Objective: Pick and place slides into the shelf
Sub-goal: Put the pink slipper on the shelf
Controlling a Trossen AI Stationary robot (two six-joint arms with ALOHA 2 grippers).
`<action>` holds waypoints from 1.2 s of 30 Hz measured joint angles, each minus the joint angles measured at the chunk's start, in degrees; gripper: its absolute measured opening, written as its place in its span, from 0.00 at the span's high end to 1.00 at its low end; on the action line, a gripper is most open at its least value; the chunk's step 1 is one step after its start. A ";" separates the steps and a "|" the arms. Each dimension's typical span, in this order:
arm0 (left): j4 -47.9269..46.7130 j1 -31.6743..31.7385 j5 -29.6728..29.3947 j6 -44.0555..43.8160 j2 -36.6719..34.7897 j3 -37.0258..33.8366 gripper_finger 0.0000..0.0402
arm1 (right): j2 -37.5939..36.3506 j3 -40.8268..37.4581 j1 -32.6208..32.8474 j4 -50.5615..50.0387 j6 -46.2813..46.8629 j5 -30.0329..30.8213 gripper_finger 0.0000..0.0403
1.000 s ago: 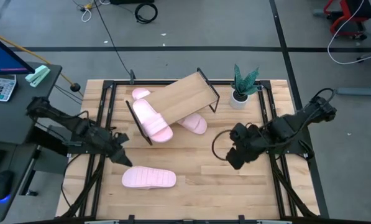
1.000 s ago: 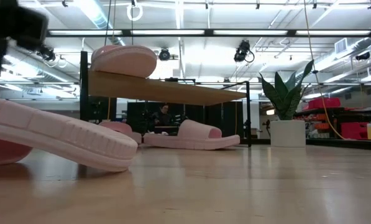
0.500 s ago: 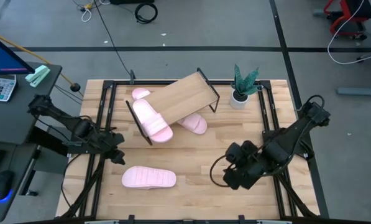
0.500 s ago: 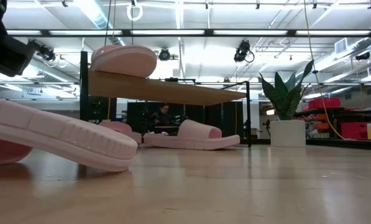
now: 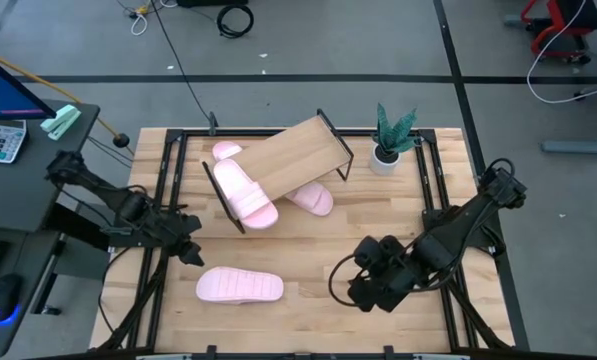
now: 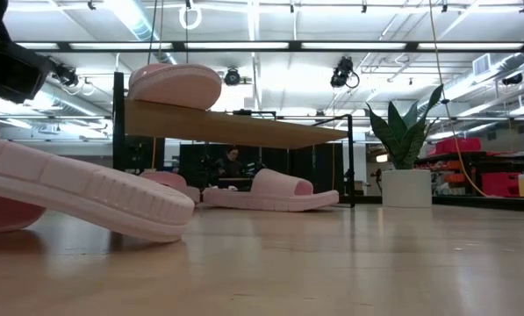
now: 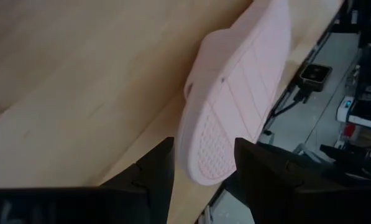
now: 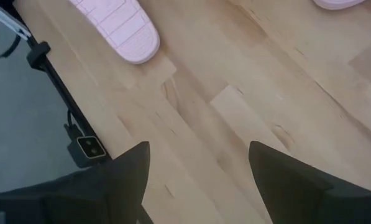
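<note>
The shelf [image 5: 296, 152] stands slanted at the table's far middle. One pink slide [image 5: 246, 193] lies on its left part, showing on top of the board in the low view [image 6: 175, 85]. Another slide [image 5: 314, 199] lies on the table under the shelf, and a third [image 5: 225, 151] rests behind its far-left corner. A further slide [image 5: 240, 287] lies sole up near the near-left edge, tilted in the low view [image 6: 68, 189]. My left gripper [image 5: 190, 250] hovers open just left of and above it; its ribbed sole [image 7: 235, 93] shows beyond the fingers. My right gripper [image 5: 368, 290] is open over bare wood near the near edge.
A potted plant [image 5: 388, 140] stands at the far right beside the shelf. The black table frame [image 5: 163, 190] runs along the edges. Bare wood [image 5: 308, 250] lies between the shelf and the near edge. A desk with a calculator [image 5: 0, 140] is left of the table.
My right arm has swung toward the near edge and somewhat left, from the table's right middle to near the near edge, staying open. My left gripper has drawn back a little toward the left edge. The slides have not moved.
</note>
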 joint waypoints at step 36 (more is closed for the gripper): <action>38.32 -10.95 0.13 -6.08 36.77 -0.03 0.27 | -0.02 0.00 -0.39 3.02 0.97 2.79 0.31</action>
